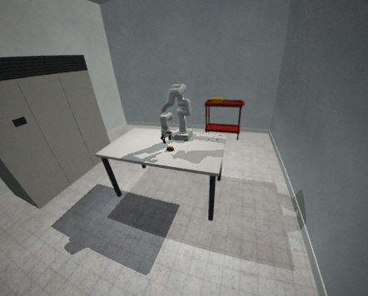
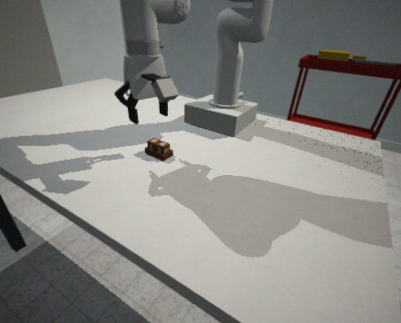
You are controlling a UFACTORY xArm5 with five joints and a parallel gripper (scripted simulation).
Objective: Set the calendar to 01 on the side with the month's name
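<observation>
Below the tool and toward the viewer in the exterior view, slightly to the picture's right: the calendar tray with its two cubes, resting on the white counter. Well apart vertically, with air between fingertips and cube tops. Fingers spread wide, released, nothing between them. Long axis of the tray running from upper left to lower right in that view, cubes side by side along it; finger spread looking roughly across that line, so probably calling for little or no wrist turn before closing on a single cube across its narrow faces. Judged stage: approach, nothing grasped yet, date unaltered as far as can be told.

Small dark-brown tray, flat on the counter, near the arm's grey pedestal. Two lighter brown cubes seated inside, touching or nearly so. Faint marks on the top faces, too small to read; month-name side not discernible.
</observation>
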